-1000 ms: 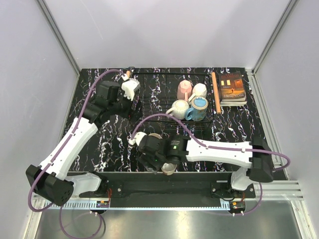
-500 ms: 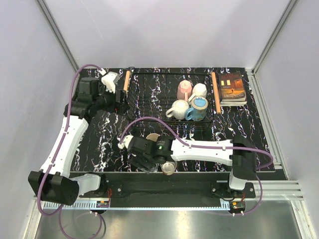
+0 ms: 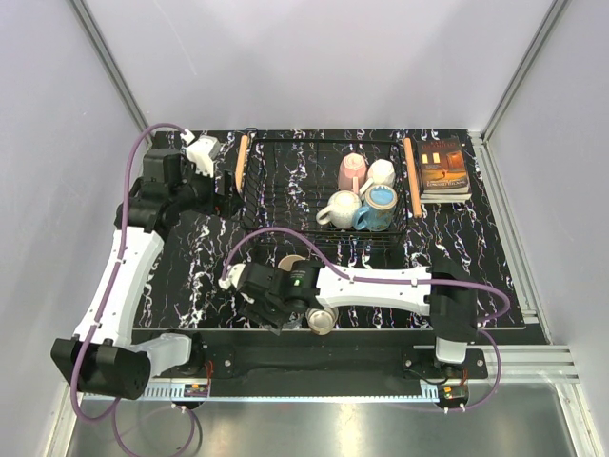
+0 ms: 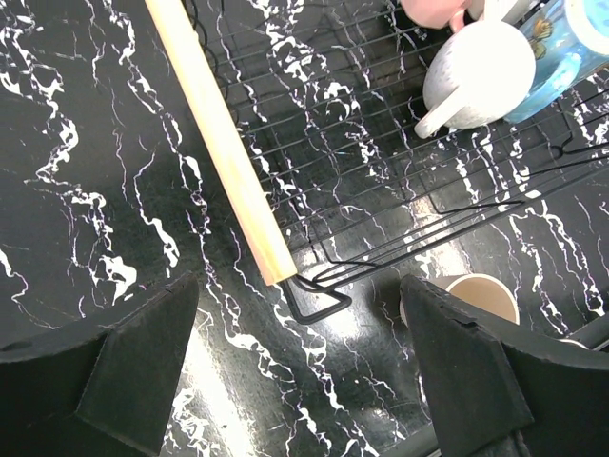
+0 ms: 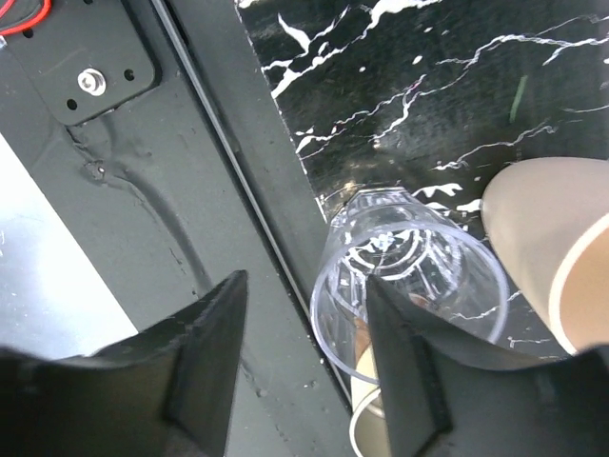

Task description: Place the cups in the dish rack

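— Over by the near edge, see how the right tool [image 5: 304,286] has slid further left? Its jaws have drawn in a little, yet they stand apart. The clear tumbler [image 5: 409,276] stands upright against one finger, and the other finger is off the glass, so nothing's gripped.

— And the left tool [image 4: 297,286]?

— Backed away to the rack's left end, wide open and empty, above the wooden handle [image 4: 224,152].

— So the load hasn't grown?

— No. Four sit in the dish rack [image 3: 285,181], bunched at its right: pink mug [image 3: 352,171], white mug [image 3: 382,172], cream mug [image 3: 343,207], blue mug [image 3: 379,205]. The tumbler looks to be next. A cream cup [image 5: 542,238] lies just beside it, and another cup [image 4: 466,297] waits near the rack's front corner.

— What about the room?

— Glossy black table [image 3: 476,257] veined in white, a book [image 3: 443,169] beyond the rack's right end, plain pale walls in metal framing.
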### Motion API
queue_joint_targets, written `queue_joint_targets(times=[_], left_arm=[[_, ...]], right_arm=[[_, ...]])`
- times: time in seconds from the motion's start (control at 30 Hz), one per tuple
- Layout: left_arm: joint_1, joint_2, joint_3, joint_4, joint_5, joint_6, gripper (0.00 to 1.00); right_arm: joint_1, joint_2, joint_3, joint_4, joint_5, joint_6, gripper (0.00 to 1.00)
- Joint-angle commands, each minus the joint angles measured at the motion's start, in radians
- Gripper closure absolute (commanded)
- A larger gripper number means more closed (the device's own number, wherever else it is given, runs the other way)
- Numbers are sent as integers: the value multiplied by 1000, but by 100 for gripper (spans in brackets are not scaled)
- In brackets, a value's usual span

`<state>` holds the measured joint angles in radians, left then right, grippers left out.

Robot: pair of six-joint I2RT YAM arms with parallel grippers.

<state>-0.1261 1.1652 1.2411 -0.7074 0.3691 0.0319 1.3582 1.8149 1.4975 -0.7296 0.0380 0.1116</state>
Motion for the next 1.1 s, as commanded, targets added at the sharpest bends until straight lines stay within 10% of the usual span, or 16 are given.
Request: queue_joint_targets(times=[0.0, 0.3, 0.4, 0.47, 1.07], left_arm=[[5, -29, 29, 36, 24, -12, 9], [5, -7, 64, 36, 33, -20, 9], [5, 5, 77, 34, 36, -23, 9], [5, 10, 84, 34, 40, -27, 9], [20, 43, 284, 66, 189, -220, 1]], right_arm=[[-22, 41, 0, 18, -56, 5, 43], [-51, 95, -62, 58, -92, 2, 50], [-59, 96, -83, 70, -102, 7, 66], [-62, 90, -89, 70, -102, 8, 98], [-200, -395, 261, 86, -328, 163, 100]])
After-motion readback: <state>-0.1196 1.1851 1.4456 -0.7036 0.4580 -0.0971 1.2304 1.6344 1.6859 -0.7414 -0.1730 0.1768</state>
